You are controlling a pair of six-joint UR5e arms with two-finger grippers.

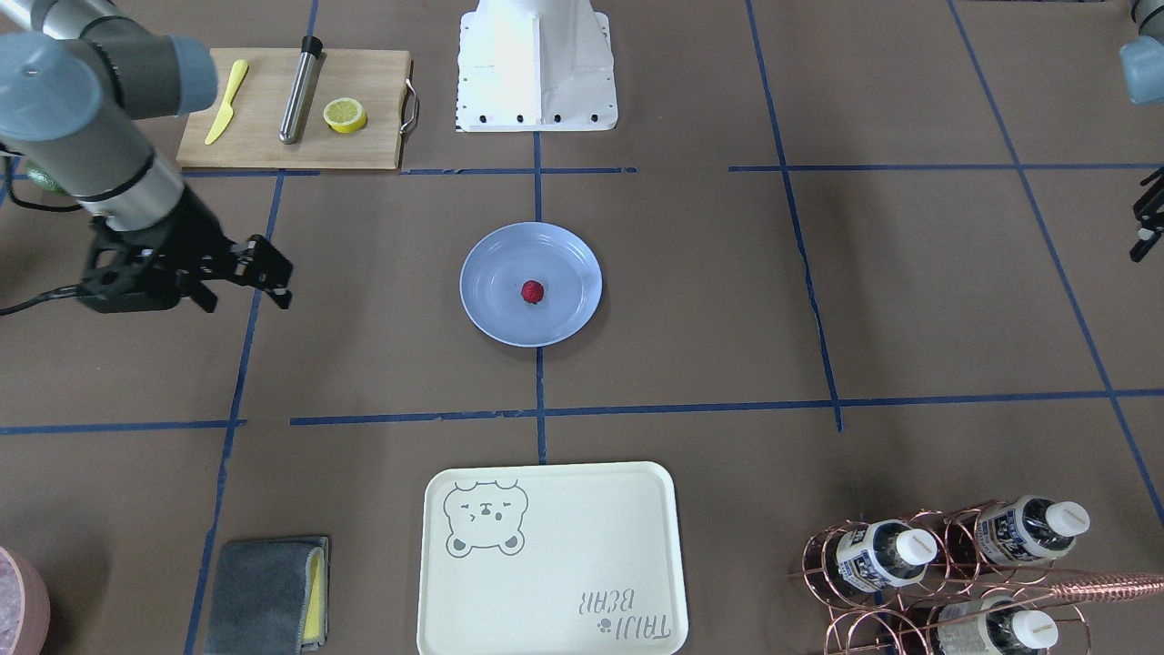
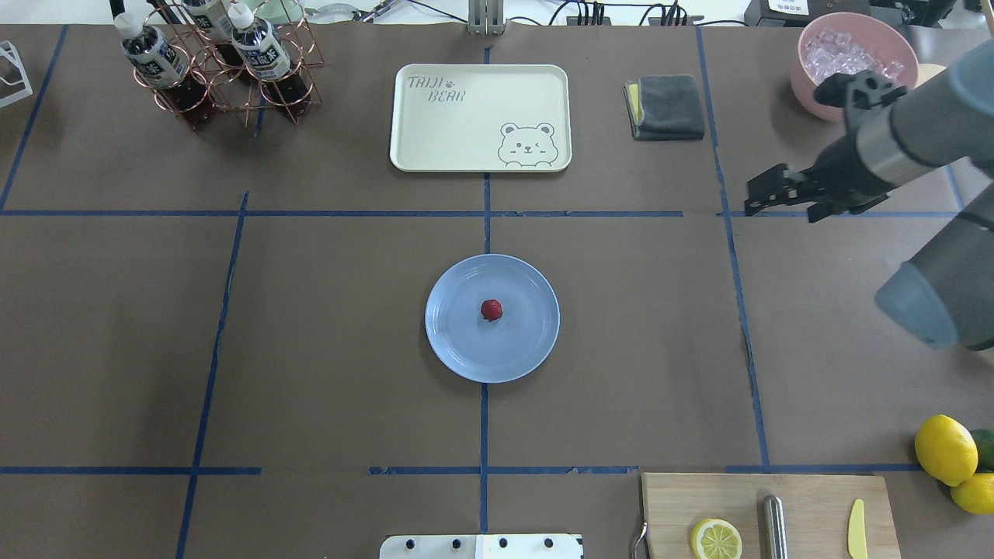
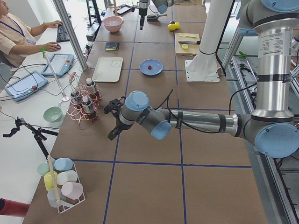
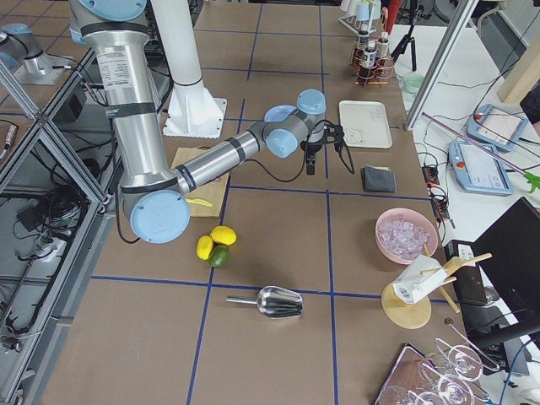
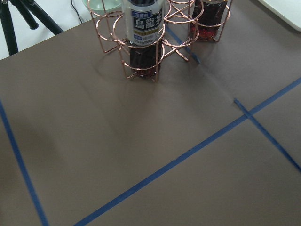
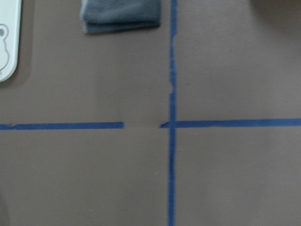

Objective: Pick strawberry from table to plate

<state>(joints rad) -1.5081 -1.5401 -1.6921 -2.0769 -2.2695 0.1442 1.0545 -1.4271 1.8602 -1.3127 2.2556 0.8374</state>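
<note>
The small dark-red strawberry (image 2: 491,310) lies near the middle of the round light-blue plate (image 2: 536,341), which sits at the centre of the brown taped table (image 2: 326,334); the front-facing view shows the strawberry (image 1: 532,291) and plate (image 1: 564,318) the same way. My right gripper (image 2: 784,206) hovers far to the plate's right over a tape crossing, open and empty, and shows again (image 1: 241,287) in the front-facing view. My left gripper (image 3: 113,121) hangs open and empty beside the bottle rack, only its edge (image 1: 1148,218) showing in the front-facing view.
A cream bear-print tray (image 2: 480,116) and folded grey cloth (image 2: 665,106) lie beyond the plate. A copper rack of bottles (image 2: 213,66) stands far left, a pink ice bowl (image 2: 854,58) far right. Near me are a cutting board (image 2: 769,516) with a lemon half, and whole lemons (image 2: 947,450).
</note>
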